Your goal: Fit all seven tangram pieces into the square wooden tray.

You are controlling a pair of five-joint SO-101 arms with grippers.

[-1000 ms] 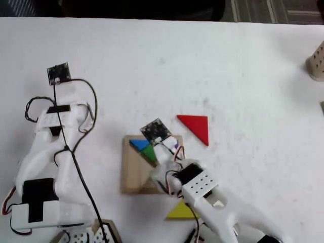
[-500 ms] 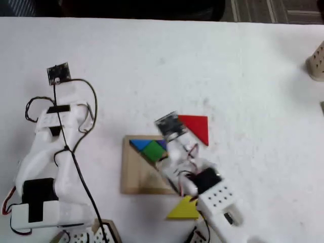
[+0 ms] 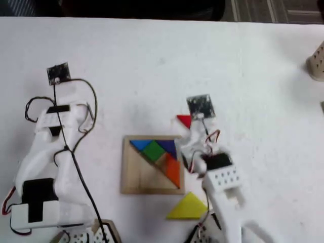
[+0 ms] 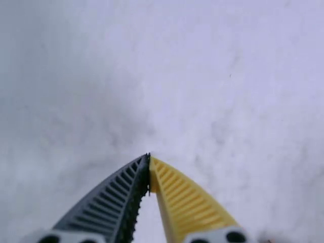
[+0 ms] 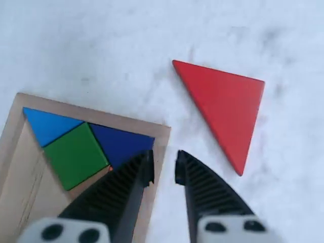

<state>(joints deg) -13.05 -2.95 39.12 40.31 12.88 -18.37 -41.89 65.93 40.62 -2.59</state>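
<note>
The square wooden tray (image 3: 135, 174) lies mid-table and holds a light blue triangle (image 3: 137, 145), a green square (image 3: 153, 150), a dark blue triangle (image 3: 168, 147) and an orange piece (image 3: 173, 169). A red triangle (image 5: 225, 104) lies flat on the table just past the tray's corner (image 5: 159, 132), partly under the right arm (image 3: 217, 174) in the high view. A yellow triangle (image 3: 188, 206) rests on the table near the tray's front corner. My right gripper (image 5: 163, 164) hovers over the tray's edge beside the red triangle, narrowly open and empty. My left gripper (image 4: 148, 158) is shut over bare table.
The left arm (image 3: 50, 131) sits folded at the table's left side, away from the tray. A pale round container with holes stands at the far right edge. Part of the arm bases shows at the front edge.
The right arm has swung off the tray toward the red triangle, uncovering the dark blue and orange pieces in the tray. The left arm has kept still.
</note>
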